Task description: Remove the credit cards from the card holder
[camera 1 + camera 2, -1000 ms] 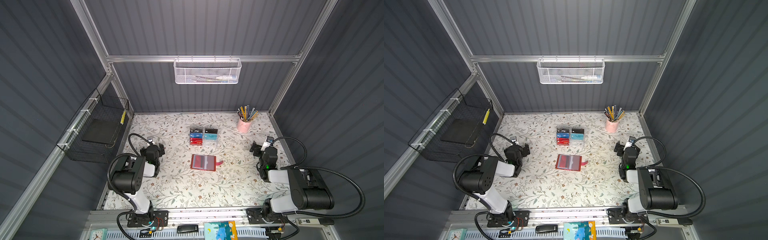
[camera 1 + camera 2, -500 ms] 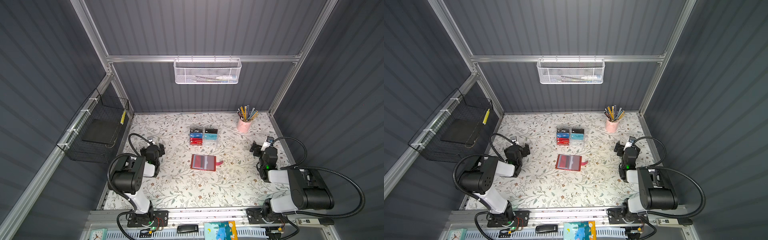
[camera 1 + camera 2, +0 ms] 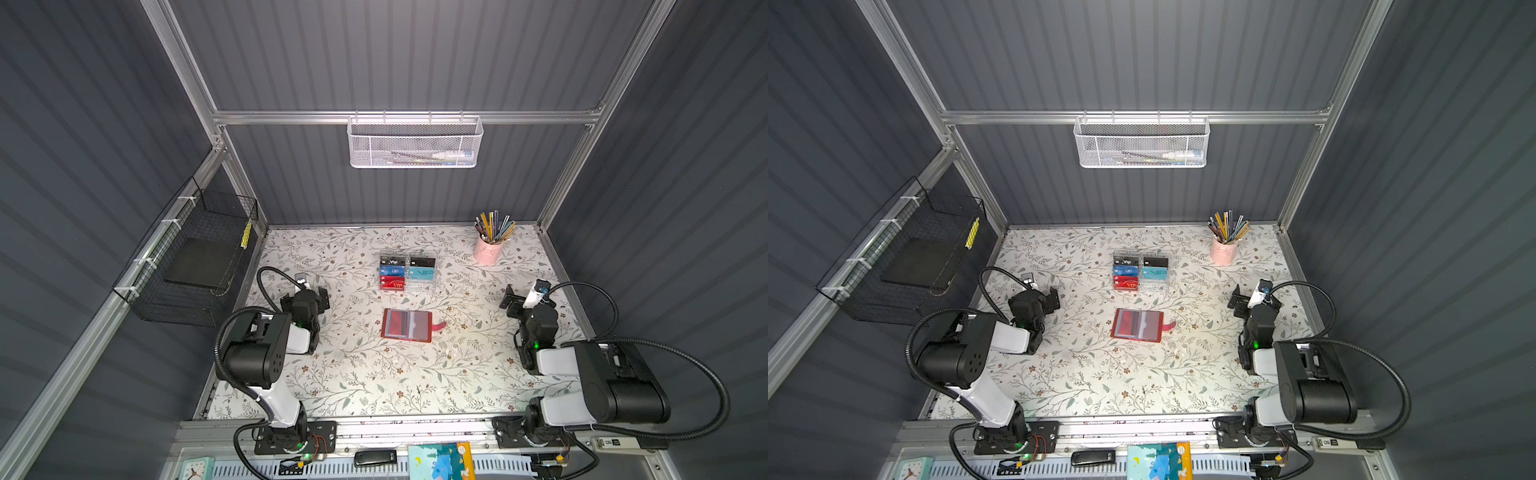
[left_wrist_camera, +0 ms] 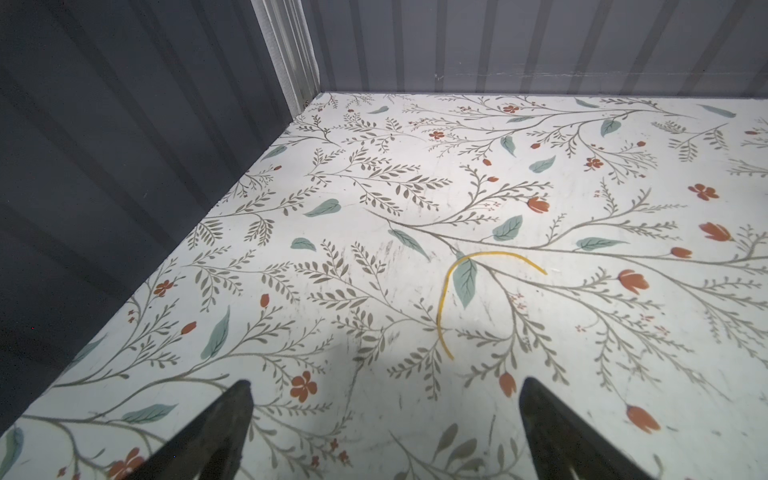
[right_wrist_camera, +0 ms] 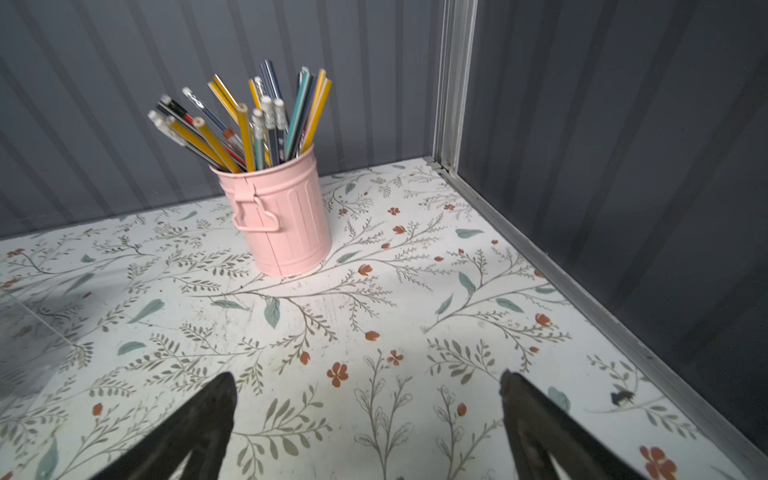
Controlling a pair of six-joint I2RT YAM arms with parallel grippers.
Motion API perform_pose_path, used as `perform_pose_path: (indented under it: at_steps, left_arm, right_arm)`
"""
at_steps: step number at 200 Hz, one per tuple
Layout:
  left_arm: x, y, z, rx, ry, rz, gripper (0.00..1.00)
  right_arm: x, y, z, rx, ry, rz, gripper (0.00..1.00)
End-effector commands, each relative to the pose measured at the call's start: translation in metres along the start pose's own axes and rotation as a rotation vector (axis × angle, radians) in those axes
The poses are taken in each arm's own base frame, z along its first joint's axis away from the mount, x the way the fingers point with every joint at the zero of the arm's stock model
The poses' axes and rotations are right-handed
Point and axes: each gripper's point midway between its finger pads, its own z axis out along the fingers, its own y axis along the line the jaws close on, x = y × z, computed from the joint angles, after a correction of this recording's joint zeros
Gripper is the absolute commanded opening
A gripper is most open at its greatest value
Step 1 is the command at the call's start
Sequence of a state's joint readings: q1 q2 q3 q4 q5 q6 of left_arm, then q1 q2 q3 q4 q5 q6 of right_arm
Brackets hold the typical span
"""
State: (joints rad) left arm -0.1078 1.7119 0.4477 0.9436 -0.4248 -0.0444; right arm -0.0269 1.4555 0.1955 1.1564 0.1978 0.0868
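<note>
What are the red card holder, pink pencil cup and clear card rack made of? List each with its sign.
Card holder: red cover, perhaps vinyl or faux leather; sleeves look like glossy clear plastic.
Pencil cup: likely painted sheet metal, satin pink, ribbed with a seam.
Card rack: clear acrylic-like plastic; the table shows through.

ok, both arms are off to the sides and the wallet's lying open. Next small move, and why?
Probably bring the left gripper over the card holder and line it up with a sleeve. The holder lies open between the arms with nothing touching it. That gripper and the right gripper are both open and empty, well away from it. Either arm looks equally placed.
</note>
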Motion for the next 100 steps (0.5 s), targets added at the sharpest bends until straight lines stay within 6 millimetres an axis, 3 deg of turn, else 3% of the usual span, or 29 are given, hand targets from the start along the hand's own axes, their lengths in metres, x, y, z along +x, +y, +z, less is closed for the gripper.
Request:
perform_pose_path:
  at_steps: [1,25,100]
  left_arm:
    - [-0.003,-0.001,0.001,0.002,-0.018,0.008,1.0]
    - [-0.004,-0.001,0.001,0.002,-0.019,0.008,1.0]
    - [-0.004,-0.001,0.001,0.002,-0.02,0.007,1.0]
  right_arm:
    - [-0.013,-0.003,0.006,0.021,-0.017,0.017,0.99]
    - [-0.011,0.004,0.02,0.005,0.036,-0.007,0.99]
    - [-0.01,0.004,0.02,0.002,0.039,-0.009,0.99]
